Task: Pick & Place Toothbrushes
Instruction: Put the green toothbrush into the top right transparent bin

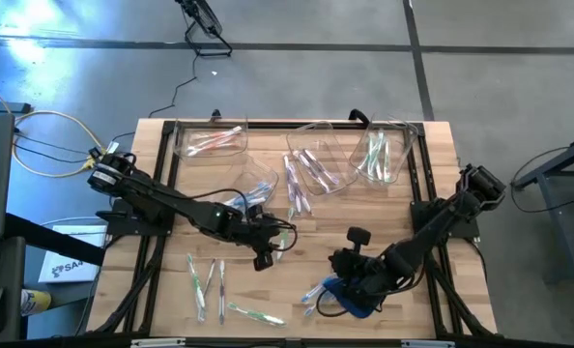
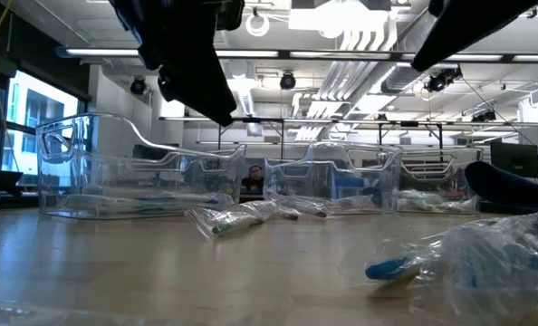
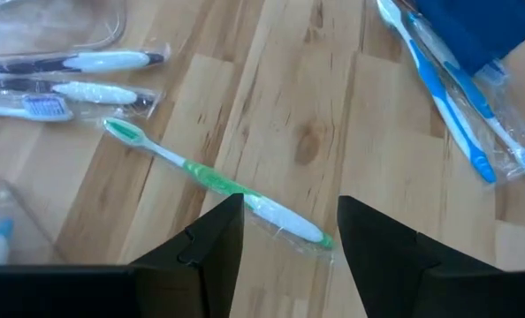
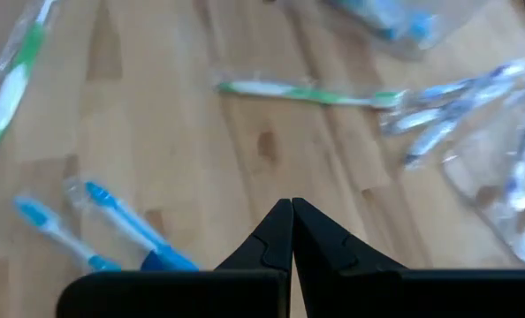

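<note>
Slippage is the main risk: the left pincer (image 3: 285,234) hangs released over a wrapped green toothbrush (image 3: 214,181) lying mid-counter, whose slick sleeve could skid aside, while the right pincer (image 4: 291,231) waits clenched near the blue ones (image 4: 125,225).

A slim green-and-white toothbrush in clear wrap (image 3: 211,181) shows bright on the pale, knotted wooden table (image 3: 333,115). Sky-blue toothbrushes in clear wrap (image 3: 457,97) sit beside a deep blue cloth (image 3: 475,31). Dark left gripper fingers (image 3: 214,243) frame it all.
</note>
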You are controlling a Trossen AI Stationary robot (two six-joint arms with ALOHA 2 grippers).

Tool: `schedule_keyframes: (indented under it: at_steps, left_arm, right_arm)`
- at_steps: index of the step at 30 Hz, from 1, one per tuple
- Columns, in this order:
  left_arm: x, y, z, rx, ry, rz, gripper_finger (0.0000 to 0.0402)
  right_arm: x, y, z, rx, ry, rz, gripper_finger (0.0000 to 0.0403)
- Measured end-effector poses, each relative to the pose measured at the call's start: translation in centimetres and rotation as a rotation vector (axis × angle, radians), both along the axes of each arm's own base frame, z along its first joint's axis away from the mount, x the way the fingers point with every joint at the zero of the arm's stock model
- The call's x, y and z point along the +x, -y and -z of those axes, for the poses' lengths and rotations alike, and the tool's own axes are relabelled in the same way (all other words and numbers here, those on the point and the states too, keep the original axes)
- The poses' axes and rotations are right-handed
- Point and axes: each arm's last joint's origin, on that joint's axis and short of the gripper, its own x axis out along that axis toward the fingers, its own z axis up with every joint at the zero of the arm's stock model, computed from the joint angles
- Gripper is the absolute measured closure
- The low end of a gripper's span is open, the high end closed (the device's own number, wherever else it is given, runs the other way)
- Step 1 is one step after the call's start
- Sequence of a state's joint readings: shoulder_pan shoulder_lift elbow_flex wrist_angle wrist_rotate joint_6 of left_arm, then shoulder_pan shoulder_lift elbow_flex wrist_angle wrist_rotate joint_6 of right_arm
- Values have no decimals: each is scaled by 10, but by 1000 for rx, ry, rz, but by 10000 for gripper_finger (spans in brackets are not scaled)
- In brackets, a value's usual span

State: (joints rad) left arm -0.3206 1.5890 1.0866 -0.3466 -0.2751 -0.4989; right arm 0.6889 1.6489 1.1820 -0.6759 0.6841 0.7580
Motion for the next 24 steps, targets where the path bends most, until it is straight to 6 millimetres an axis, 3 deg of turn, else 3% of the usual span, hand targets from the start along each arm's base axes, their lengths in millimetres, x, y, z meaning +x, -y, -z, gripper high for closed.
schedule_keyframes:
  at_steps: [9, 16, 24]
  left_arm:
    - [0, 1, 0, -43, -5, -5, 222]
    - [0, -2, 0, 30, 16, -73, 222]
    - [1, -3, 5, -23, 15, -176, 222]
  right_arm:
    - [17, 9, -1, 124, -31, -62, 400]
    - [16, 5, -3, 130, -6, -70, 400]
    - [15, 4, -3, 114, 21, -46, 400]
